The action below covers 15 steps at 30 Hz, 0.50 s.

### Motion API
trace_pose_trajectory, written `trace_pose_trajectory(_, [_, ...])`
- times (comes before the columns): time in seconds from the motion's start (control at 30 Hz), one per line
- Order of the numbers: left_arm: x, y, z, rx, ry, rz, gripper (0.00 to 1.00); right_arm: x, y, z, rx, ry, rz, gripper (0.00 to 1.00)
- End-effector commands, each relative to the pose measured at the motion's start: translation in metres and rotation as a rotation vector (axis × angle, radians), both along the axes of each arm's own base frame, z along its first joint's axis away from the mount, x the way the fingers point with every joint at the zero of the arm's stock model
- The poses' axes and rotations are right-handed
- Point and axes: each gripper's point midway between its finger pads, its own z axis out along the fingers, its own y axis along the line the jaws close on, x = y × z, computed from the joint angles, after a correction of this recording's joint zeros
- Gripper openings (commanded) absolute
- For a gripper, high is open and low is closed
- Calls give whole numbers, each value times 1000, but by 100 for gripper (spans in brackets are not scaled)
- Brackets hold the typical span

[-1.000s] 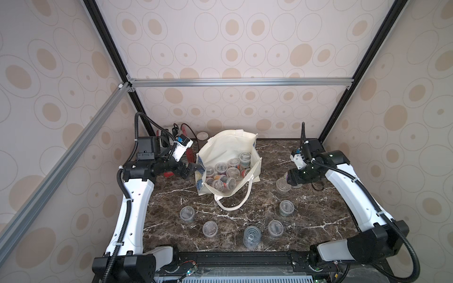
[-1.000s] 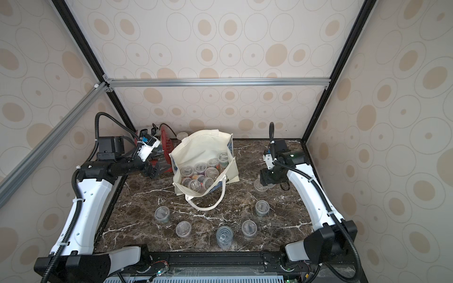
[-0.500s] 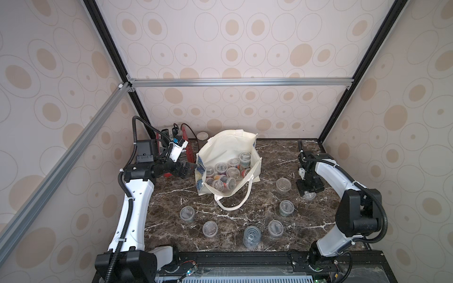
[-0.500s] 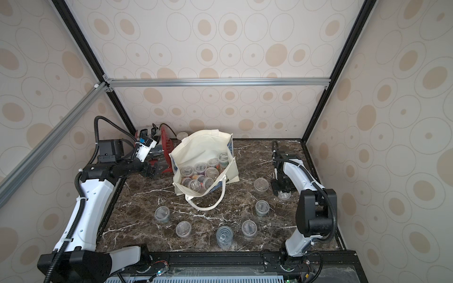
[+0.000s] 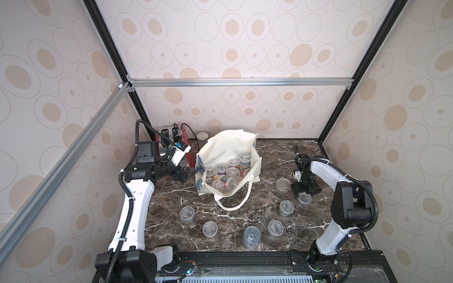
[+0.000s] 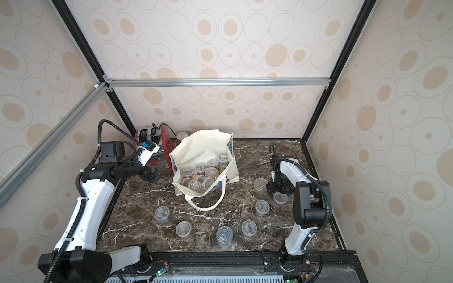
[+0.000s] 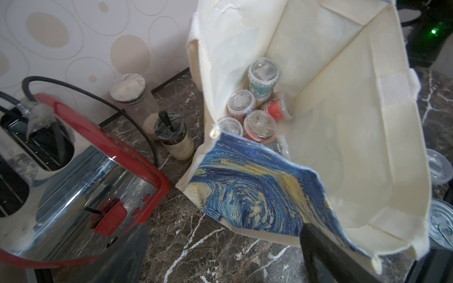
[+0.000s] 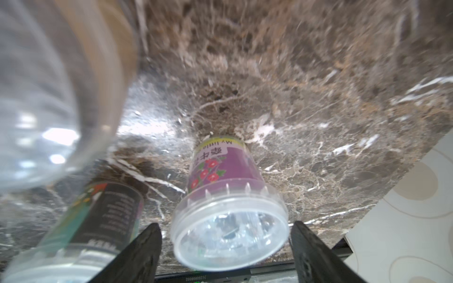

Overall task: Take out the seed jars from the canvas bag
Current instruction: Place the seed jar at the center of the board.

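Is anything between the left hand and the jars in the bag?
Yes. The left hand is outside the canvas bag, and its blue painted side wall stands between the hand and the seed jars inside.

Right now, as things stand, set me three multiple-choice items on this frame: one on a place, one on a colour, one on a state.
1. Where is the purple-labelled jar? A) inside the bag B) on the table, between the fingers of the right gripper C) lifted in the air
2. The print on the bag's outside is: A) red and green B) blue and yellow C) black and white
3. The left gripper is: A) open, holding nothing B) shut on the bag's rim C) shut on a jar
Answers: 1 B, it stands between spread fingers in the right wrist view; 2 B, swirls in the left wrist view; 3 A, its fingers stand wide apart.
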Motion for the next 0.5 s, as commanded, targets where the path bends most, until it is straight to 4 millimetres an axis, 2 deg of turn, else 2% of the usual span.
trace_pose_trajectory(0.0, [-31, -19, 19, -26, -41, -169, 98, 16, 20, 49, 104, -187, -29, 85])
trace_pose_trajectory(0.13, [-48, -31, 21, -78, -35, -240, 98, 28, 54, 102, 229, -367, 34, 82])
trace_pose_trajectory(0.27, [-49, -33, 12, -89, -9, -233, 98, 31, 100, 151, 269, -541, 174, 80])
trace_pose_trajectory(0.4, [-47, -33, 1, -94, 12, -208, 98, 21, 174, 191, 368, -660, 366, 79])
trace_pose_trajectory(0.47, [-44, -35, -3, -120, 23, -200, 98, 12, 215, 202, 457, -673, 454, 79])
